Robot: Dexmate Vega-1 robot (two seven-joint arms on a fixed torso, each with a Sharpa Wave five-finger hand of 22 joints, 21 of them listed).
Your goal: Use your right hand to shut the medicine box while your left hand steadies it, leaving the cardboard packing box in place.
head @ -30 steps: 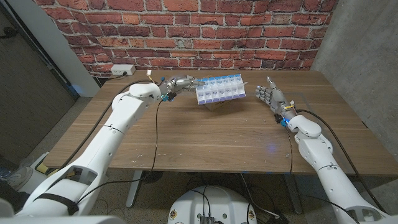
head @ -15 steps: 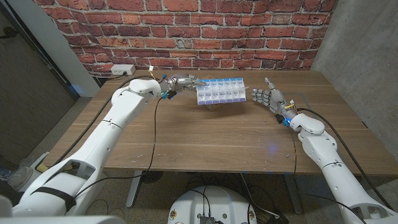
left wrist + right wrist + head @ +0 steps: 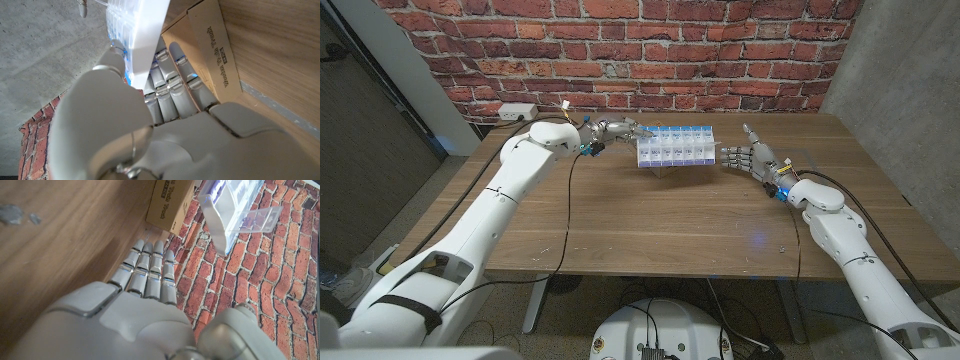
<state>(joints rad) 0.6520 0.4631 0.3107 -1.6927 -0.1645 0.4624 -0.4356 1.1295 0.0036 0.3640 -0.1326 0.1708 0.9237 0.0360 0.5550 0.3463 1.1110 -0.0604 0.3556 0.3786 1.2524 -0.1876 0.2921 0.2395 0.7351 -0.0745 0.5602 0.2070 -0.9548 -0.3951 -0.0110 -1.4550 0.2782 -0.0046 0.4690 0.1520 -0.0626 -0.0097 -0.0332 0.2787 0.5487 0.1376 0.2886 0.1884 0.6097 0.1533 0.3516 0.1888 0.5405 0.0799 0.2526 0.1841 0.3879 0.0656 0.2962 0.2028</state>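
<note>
The medicine box (image 3: pixel 675 146), white with blue compartments, is held tilted above the low cardboard packing box (image 3: pixel 667 169) at the back middle of the table. Its clear lid (image 3: pixel 261 219) hangs open. My left hand (image 3: pixel 614 130) holds the box's left end, with the thumb (image 3: pixel 116 54) on one face and the fingers (image 3: pixel 172 75) on the other, beside the cardboard box (image 3: pixel 212 50). My right hand (image 3: pixel 744 157) is open with straight fingers (image 3: pixel 147 265), just off the medicine box's (image 3: pixel 227 210) right end and holding nothing. The cardboard box (image 3: pixel 172 200) lies beyond its fingertips.
A white power strip (image 3: pixel 517 111) lies at the table's back left, near the brick wall (image 3: pixel 650 45). Bare wooden table (image 3: pixel 650 230) spreads between the box and the front edge. A cable (image 3: pixel 569 200) hangs from my left wrist across the table.
My right hand has moved left toward the medicine box's right end. The left hand stays on the left end, and the box now sits more level.
</note>
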